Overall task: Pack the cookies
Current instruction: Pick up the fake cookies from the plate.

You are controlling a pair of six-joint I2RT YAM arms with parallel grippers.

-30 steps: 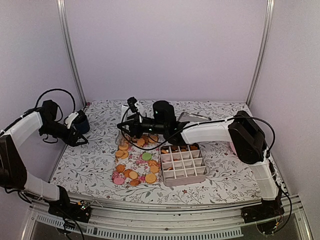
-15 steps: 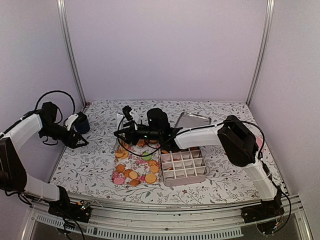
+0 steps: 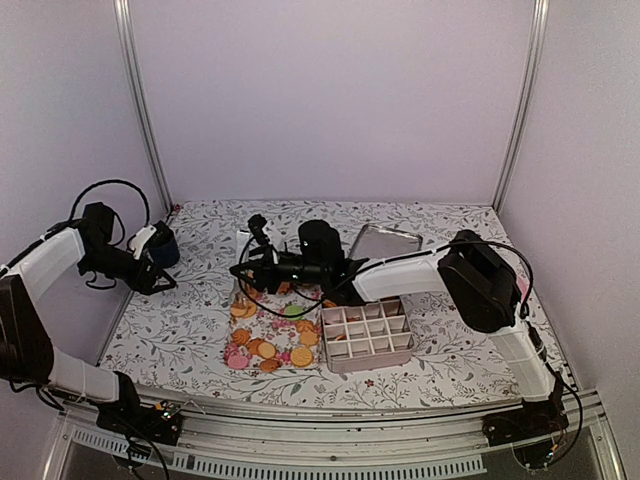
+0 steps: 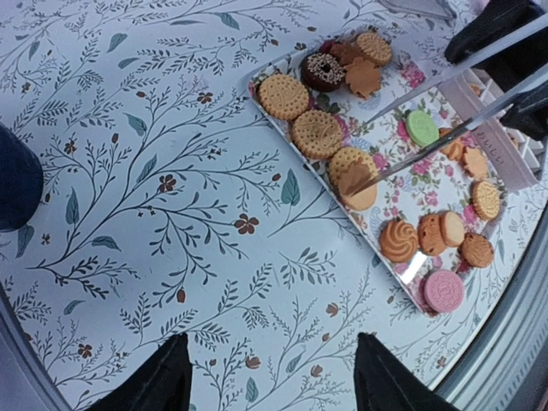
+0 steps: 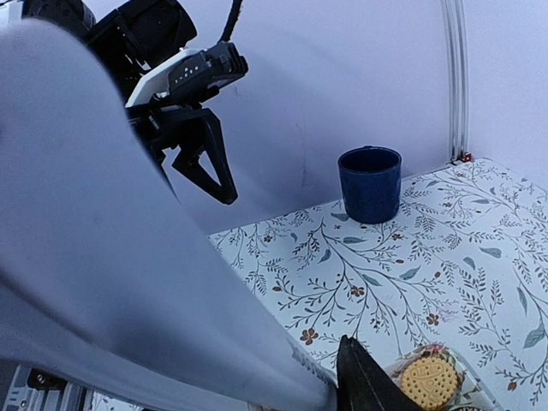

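On the floral table (image 3: 450, 360), the right tool (image 4: 355, 184), tips narrowly parted, touches cookies (image 4: 355, 171) on their tray (image 4: 390, 257).

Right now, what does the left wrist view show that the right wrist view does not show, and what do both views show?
Only the left wrist view shows most of the floral tray with its cookies: a green one, a pink one, a dark brown one, and the edge of the divided box. Only the right wrist view shows the whole blue cup standing upright near the wall, and the left gripper, open, hovering over the cloth. Both show the patterned tablecloth and a tan round cookie on the tray.
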